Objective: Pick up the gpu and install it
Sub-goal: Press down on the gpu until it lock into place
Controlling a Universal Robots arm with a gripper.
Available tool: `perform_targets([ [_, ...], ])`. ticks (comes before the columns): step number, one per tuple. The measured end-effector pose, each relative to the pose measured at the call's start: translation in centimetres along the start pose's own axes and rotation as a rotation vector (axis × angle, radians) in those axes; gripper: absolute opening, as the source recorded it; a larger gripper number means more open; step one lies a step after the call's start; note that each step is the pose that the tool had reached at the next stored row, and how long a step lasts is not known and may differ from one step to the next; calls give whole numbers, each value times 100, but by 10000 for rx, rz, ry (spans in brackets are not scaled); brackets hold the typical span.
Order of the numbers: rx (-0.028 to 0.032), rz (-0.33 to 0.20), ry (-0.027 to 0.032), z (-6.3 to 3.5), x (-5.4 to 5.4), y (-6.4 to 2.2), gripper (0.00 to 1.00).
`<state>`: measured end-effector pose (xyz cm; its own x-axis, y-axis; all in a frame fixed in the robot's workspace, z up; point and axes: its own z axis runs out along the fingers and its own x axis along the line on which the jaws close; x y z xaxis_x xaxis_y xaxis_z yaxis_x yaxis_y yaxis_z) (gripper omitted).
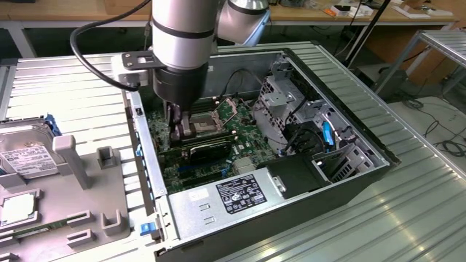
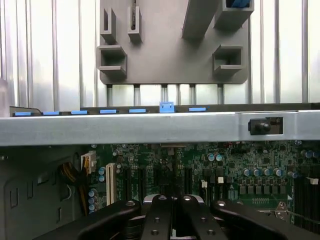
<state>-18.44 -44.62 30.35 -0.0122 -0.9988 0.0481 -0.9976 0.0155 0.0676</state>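
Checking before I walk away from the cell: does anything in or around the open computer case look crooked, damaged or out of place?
Nothing stands out. The gpu lies level along the motherboard, and the gripper has its jaws closed on the card's end. The hard drive rests in its grey tray.

The tabletop (image 1: 407, 202) is ribbed bare metal with a bright sheen, and the computer case (image 2: 150, 129) has a rim of dull grey sheet metal. The holder tray (image 2: 170, 60) looks like smooth matt grey plastic. The hand (image 2: 172, 207) is matt black, and the arm (image 1: 182, 33) is satin silver metal.
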Motion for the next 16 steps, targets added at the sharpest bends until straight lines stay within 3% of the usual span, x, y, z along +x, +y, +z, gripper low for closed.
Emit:
perform_targets([
  [1, -44, -2, 1, -2, 1, 4, 11],
  [2, -54, 3, 50, -2, 0, 5, 11],
  [3, -180, -2, 92, -2, 0, 3, 11],
  [4, -399, -12, 97, -1, 0, -4, 11],
  [5, -571, -22, 100, -2, 0, -7, 11],
  [6, -836, -34, 106, -3, 0, -8, 11],
  [8, -1218, -42, 78, -2, -1, -8, 11],
  [9, -1306, -42, 14, -4, 0, -8, 11],
  [10, -1316, -40, -39, -4, -1, -7, 11],
  [12, -1314, -41, -41, -2, -1, -7, 11],
  [16, -1312, -26, 55, 2, -1, -3, 11],
])
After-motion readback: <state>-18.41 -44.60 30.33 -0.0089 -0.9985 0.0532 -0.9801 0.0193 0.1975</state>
